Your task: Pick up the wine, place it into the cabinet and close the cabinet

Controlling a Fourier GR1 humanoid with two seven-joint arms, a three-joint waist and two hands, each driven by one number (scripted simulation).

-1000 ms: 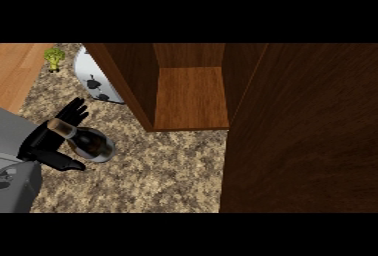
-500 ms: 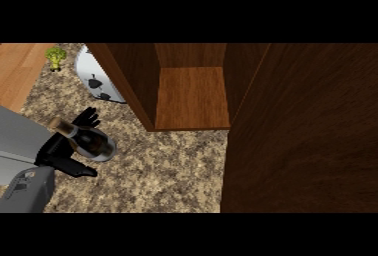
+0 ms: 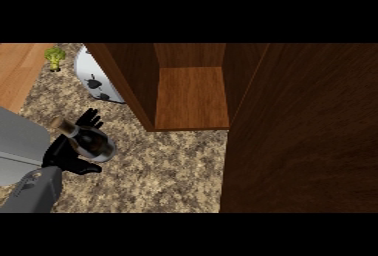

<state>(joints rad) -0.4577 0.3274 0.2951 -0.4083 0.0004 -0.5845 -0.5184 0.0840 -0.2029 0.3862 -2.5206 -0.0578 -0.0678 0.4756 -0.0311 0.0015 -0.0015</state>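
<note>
The wine bottle (image 3: 94, 142) is dark with a cork-coloured top (image 3: 63, 124). It is tilted, neck pointing up-left, above the speckled counter (image 3: 162, 170) at the view's left. My left hand (image 3: 65, 155) is open around it, with its fingertips (image 3: 91, 119) showing past the bottle. The wooden cabinet (image 3: 190, 97) stands open to the right of the bottle, its shelf bare. Its left wall (image 3: 133, 85) lies between the bottle and the shelf. My right hand shows nowhere.
A broad dark wooden panel (image 3: 303, 130), seemingly the cabinet's open door, fills the right side. A white rounded object with black marks (image 3: 96, 80) sits behind the cabinet's left wall. A small green plant (image 3: 53, 57) and a light wooden surface (image 3: 18, 70) lie at the upper left.
My left hand has drifted slightly right, toward the wine bottle. More of the grey forearm shows at the lower left.
</note>
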